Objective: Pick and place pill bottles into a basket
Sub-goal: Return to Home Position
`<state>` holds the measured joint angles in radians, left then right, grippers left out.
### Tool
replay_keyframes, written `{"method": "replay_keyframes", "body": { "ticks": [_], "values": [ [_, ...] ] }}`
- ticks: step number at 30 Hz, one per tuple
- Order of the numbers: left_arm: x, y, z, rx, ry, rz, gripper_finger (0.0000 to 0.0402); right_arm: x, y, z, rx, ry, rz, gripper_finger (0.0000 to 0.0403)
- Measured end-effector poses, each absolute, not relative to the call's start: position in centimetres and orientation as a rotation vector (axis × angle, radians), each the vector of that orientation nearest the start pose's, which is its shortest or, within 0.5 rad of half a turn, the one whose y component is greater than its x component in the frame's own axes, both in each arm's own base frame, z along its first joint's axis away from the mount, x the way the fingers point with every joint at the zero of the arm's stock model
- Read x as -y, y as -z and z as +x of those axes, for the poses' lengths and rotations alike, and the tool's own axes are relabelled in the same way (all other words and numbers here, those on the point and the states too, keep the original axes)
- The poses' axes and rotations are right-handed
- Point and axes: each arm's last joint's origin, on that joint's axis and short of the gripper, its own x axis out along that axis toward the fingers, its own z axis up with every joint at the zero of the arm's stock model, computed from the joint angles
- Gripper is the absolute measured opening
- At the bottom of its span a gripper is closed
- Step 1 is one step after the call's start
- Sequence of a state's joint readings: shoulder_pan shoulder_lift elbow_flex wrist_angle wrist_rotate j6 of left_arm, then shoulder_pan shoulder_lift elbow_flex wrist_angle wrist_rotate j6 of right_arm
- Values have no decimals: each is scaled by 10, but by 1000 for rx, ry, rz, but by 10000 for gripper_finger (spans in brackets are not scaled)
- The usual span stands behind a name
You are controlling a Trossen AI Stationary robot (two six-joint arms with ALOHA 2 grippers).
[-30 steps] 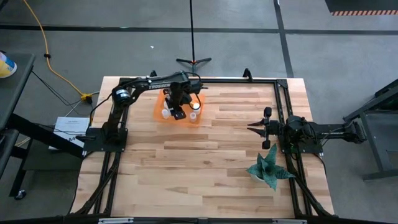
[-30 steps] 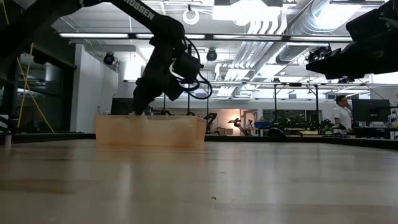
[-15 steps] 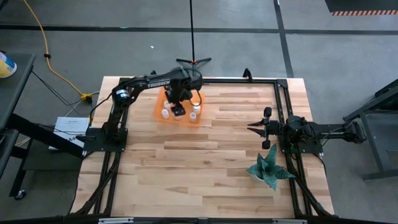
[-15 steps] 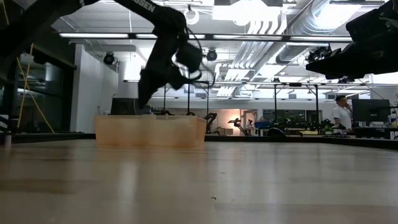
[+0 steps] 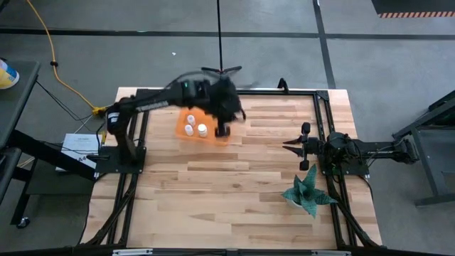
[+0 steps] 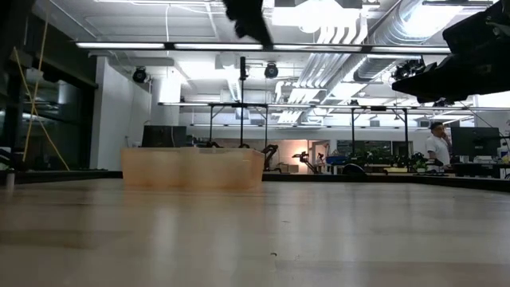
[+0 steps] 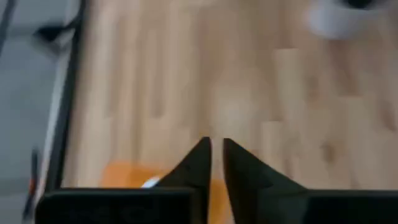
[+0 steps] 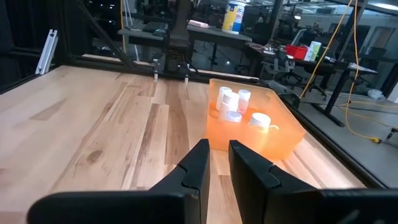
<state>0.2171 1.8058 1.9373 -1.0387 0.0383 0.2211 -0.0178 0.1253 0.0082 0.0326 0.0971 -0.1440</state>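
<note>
Sitting in basket (image 5: 180, 133): pill bottles (image 5: 190, 129); left gripper (image 5: 222, 131) high overhead.

A spiky green plant (image 5: 308, 193) stands on the wooden table (image 5: 234, 206), close to its right edge. A thin tripod stand (image 5: 221, 70) sits on the grey floor (image 5: 398, 78) just behind the far side, and a yellow cable (image 5: 53, 60) trails off to the left. Left of the table lies what looks like a stack of papers (image 5: 79, 144). Far back in the room stands a person (image 6: 437, 146).

Small white-capped pill bottles (image 8: 231, 104) clustered inside the shallow translucent orange basket (image 8: 268, 142)
</note>
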Motion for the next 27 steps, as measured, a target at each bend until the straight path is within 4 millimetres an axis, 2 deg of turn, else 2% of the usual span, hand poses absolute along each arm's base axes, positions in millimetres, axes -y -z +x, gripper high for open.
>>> {"method": "replay_keyframes", "body": {
  "ticks": [2, 4, 8, 10, 13, 15, 19, 23, 27],
  "values": [
    [-58, -376, 371, -901, 38, 152, 49, 5, -159, 105, -92, 109, -137, 52],
    [-45, -378, 371, -885, 108, 163, 24, 5, -159, 105, -94, 105, -136, 49],
    [-32, -376, 368, -791, 136, 174, 24, 4, -159, 105, -97, 88, -124, 46],
    [-26, -361, 367, -747, 117, 167, 42, 4, -158, 105, -102, 73, -101, 48],
    [-18, -321, 363, -685, 84, 191, 70, 3, -157, 105, -111, 58, -85, 50],
    [-14, -296, 354, -656, 67, 200, 73, 3, -157, 106, -117, 58, -77, 52],
    [-10, -265, 318, -554, 38, 178, 46, 3, -156, 106, -127, 59, -61, 52],
    [-8, -233, 269, -428, 15, 130, 22, 3, -154, 107, -143, 60, -65, 47],
    [-6, -220, 218, -274, -2, 98, 23, 3, -153, 108, -158, 64, -79, 48]
  ]
}}
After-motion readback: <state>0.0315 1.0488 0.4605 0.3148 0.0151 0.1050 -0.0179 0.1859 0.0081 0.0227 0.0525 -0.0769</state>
